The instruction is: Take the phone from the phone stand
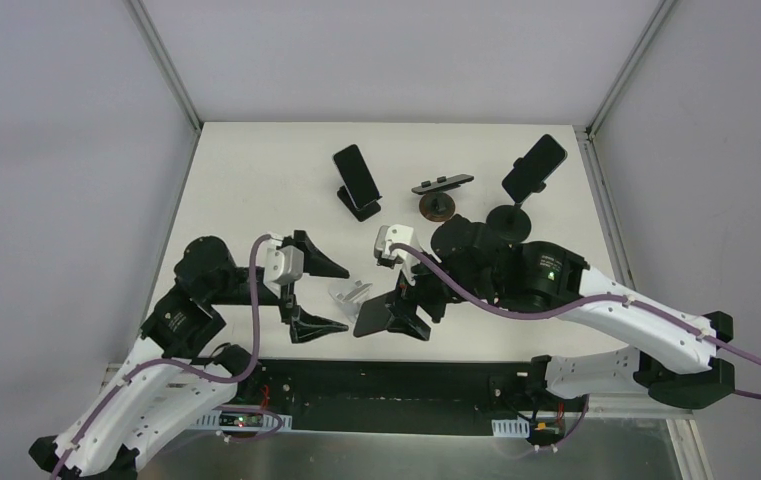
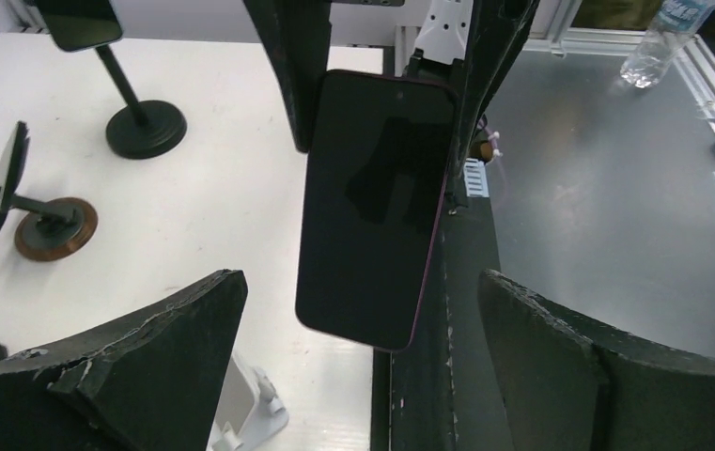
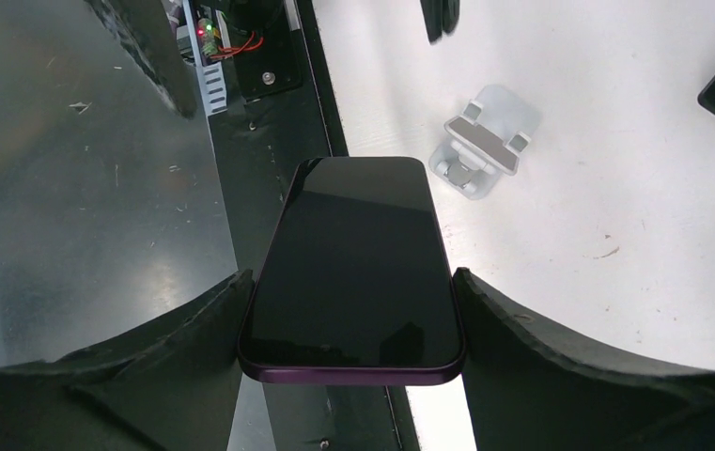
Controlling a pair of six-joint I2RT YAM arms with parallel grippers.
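Note:
A dark purple phone [image 1: 371, 318] [image 3: 353, 263] hangs over the table's front edge, its two long sides pinched by my right gripper [image 1: 406, 310] [image 3: 353, 277], which is shut on it. The small white phone stand [image 1: 352, 293] [image 3: 483, 141] sits on the table with nothing in it. My left gripper [image 1: 344, 298] [image 2: 361, 282] stands wide open just left of the phone. In the left wrist view the phone [image 2: 377, 207] sits ahead of the fingers, untouched, and the stand [image 2: 245, 413] shows low beside the left finger.
At the back stand a black stand holding a phone [image 1: 358, 180], a brown-based stand [image 1: 439, 195] [image 2: 48, 225], and a tall round-based stand with a phone [image 1: 531, 170]. The black front rail [image 1: 396, 385] runs below the held phone. A water bottle [image 2: 659, 42] lies off the table.

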